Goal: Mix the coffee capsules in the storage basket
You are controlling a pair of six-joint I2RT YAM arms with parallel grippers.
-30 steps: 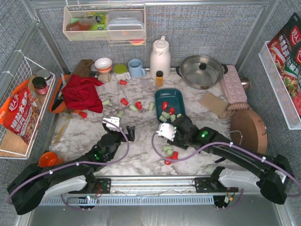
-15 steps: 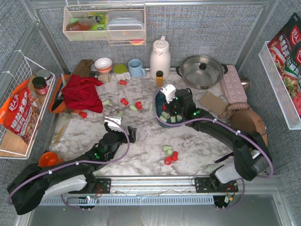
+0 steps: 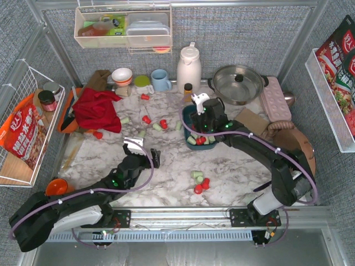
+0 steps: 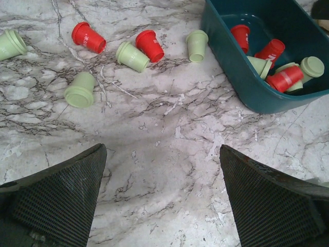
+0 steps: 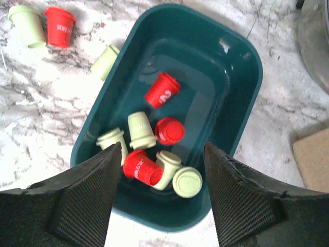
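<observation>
right wrist: mixed coffee capsules [image 5: 162, 90] inside storage basket [image 5: 241, 77]; right hand [image 5: 162, 154] spread | top external: partly hidden | left hand [image 4: 162, 154] spread

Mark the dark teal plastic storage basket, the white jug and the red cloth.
dark teal plastic storage basket [image 5: 205, 82]: right wrist view, bare floor.
white jug [image 3: 188, 71]: top external view, body.
red cloth [image 3: 97, 110]: top external view, middle.
</observation>
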